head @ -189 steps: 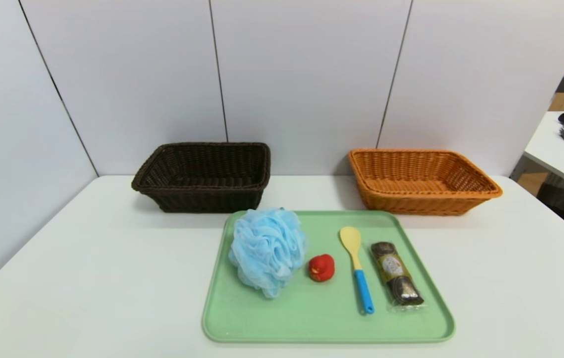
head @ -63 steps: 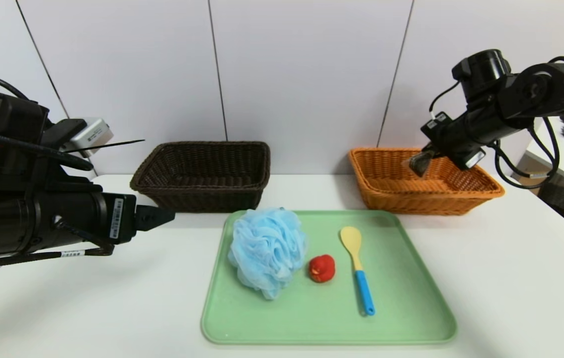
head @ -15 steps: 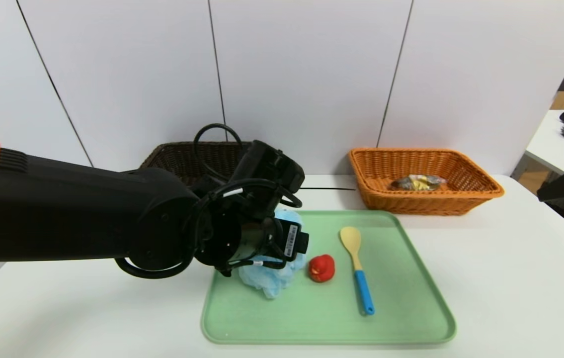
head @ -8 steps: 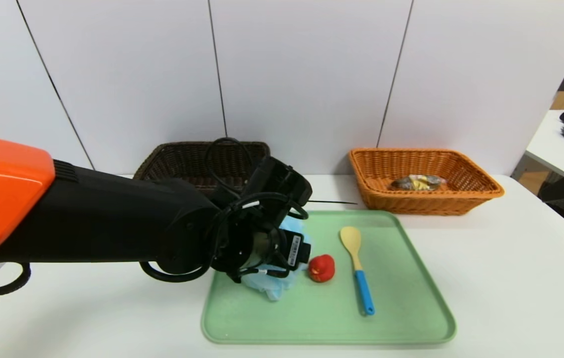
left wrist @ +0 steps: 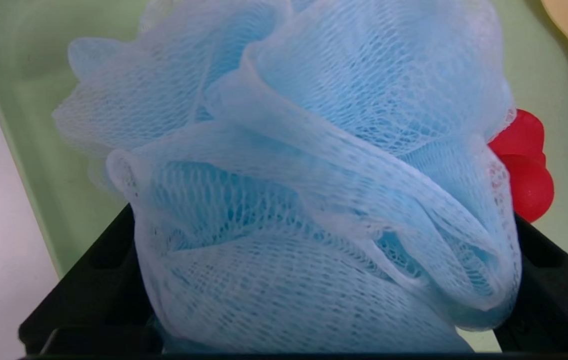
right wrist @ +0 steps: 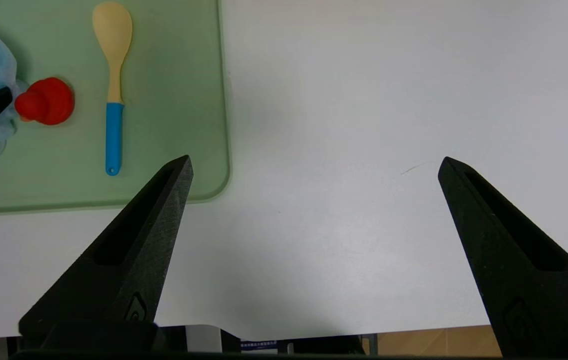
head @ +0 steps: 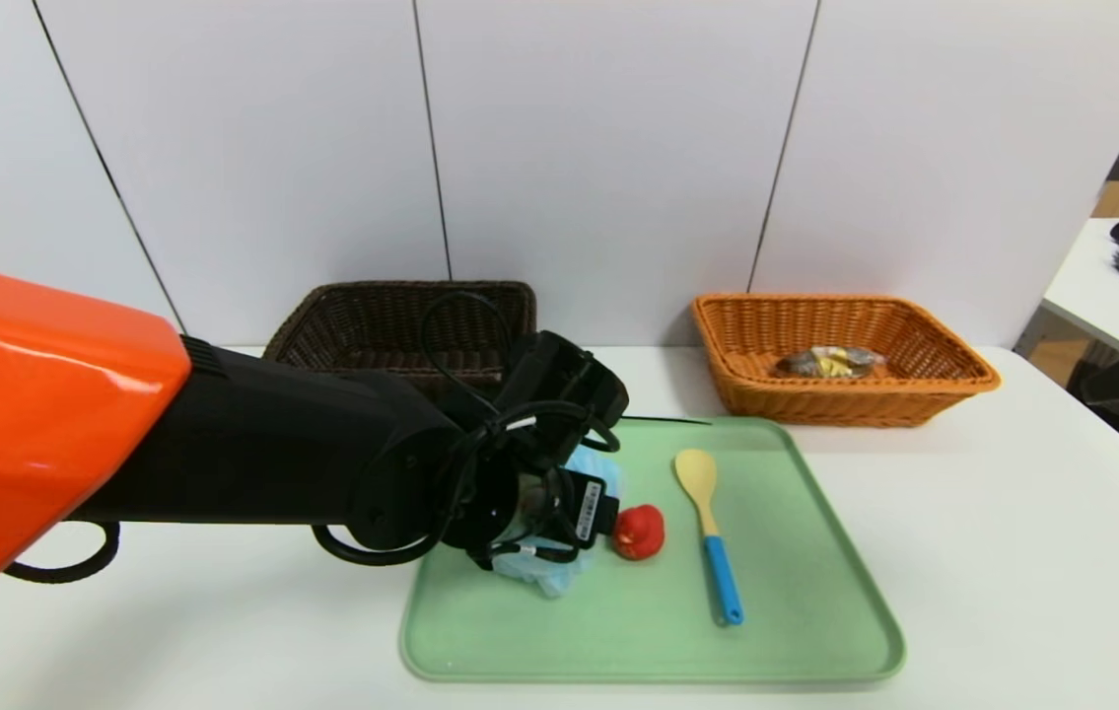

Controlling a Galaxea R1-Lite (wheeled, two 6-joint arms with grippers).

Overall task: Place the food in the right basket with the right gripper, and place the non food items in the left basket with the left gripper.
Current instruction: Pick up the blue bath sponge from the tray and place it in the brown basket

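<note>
Trouble, if it comes, starts at my left claw (head: 559,537). From the head camera it sits low over the near-left part of the green tray (head: 815,631), buried in the blue mesh bath pouf (head: 559,582), and the red rubber duck (head: 639,532) is just beside its right finger. If I close now, I judge that finger could nudge or pinch the duck along with the mesh. The brown basket (head: 322,325) waits beyond the claw and slightly to its left; a loose hold on so soft a thing could let it sag out over the surface (head: 1013,513) on the way there. The snack packet (head: 827,361) already lies in the orange basket (head: 934,394), well off to the right, and the spoon (head: 707,528) lies past the duck.

In the left wrist camera the fingers (left wrist: 78,300) stand spread wide, one on each side of the pouf (left wrist: 304,190), which fills the gap. The duck (left wrist: 526,170) peeps out right against the mesh at the far finger, so snagging looks likely. The thick body of the pouf sits between the pads; its fluffy outer folds may compress to nothing.

Through the right wrist camera my right claw (right wrist: 314,165) hangs idle, spread wide and empty above bare surface (right wrist: 364,100), the tray (right wrist: 178,150) off to its left.
</note>
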